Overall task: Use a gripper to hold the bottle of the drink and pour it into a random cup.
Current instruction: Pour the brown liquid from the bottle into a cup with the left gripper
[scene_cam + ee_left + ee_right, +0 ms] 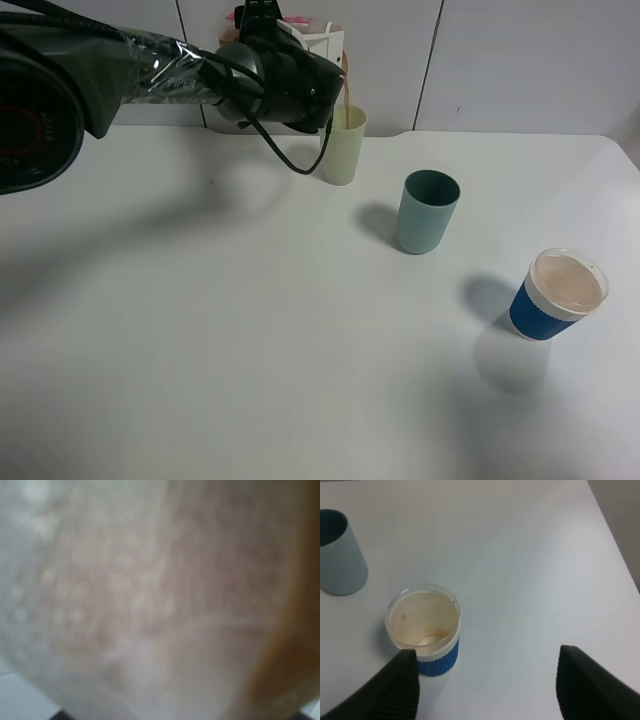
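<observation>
Over the white bench, the left gripper clamps the bottle of the drink tipped so its brown stream drops into the cup just below.

The high camera looks down over the white flat table. The left wrist view is pressed close, all blur. The right wrist camera looks down near the blue white-rimmed cup, which the high view shares.

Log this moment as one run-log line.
left claw: holding bottle tipped | drink: streaming into yellow-green cup | right claw: open, empty
</observation>
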Action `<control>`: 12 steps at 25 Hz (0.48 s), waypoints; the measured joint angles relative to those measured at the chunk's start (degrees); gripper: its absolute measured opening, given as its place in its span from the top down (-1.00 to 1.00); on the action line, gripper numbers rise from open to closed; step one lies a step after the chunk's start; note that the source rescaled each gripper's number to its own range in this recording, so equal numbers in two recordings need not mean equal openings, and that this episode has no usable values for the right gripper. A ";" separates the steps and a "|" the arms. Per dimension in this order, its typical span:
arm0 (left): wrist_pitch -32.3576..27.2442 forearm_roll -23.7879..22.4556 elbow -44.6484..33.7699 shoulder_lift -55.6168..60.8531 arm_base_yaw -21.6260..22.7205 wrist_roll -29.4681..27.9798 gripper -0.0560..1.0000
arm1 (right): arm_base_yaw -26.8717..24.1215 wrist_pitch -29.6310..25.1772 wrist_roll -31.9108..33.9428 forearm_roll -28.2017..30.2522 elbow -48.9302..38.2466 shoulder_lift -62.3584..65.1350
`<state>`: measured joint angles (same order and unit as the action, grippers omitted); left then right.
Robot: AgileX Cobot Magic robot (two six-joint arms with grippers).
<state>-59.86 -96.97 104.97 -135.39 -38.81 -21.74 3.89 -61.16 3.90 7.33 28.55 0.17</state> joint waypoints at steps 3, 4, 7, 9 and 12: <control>0.00 -0.25 0.00 0.00 0.00 0.00 0.89 | 0.00 0.00 0.00 0.00 0.00 0.00; 0.00 -0.25 0.00 0.00 0.00 0.00 0.89 | 0.00 0.00 0.00 0.00 0.00 0.00; 0.00 -0.25 0.00 0.00 0.00 0.00 0.89 | 0.00 0.00 0.00 0.00 0.00 0.00; -0.02 -0.25 0.00 0.00 0.00 0.00 0.89 | 0.00 0.00 0.00 0.00 0.00 0.00; -0.02 -0.29 0.00 0.00 0.00 0.00 0.89 | 0.00 0.00 0.00 0.00 0.00 0.00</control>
<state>-59.87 -97.27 104.97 -135.39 -38.81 -21.74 3.89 -61.16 3.90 7.33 28.55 0.17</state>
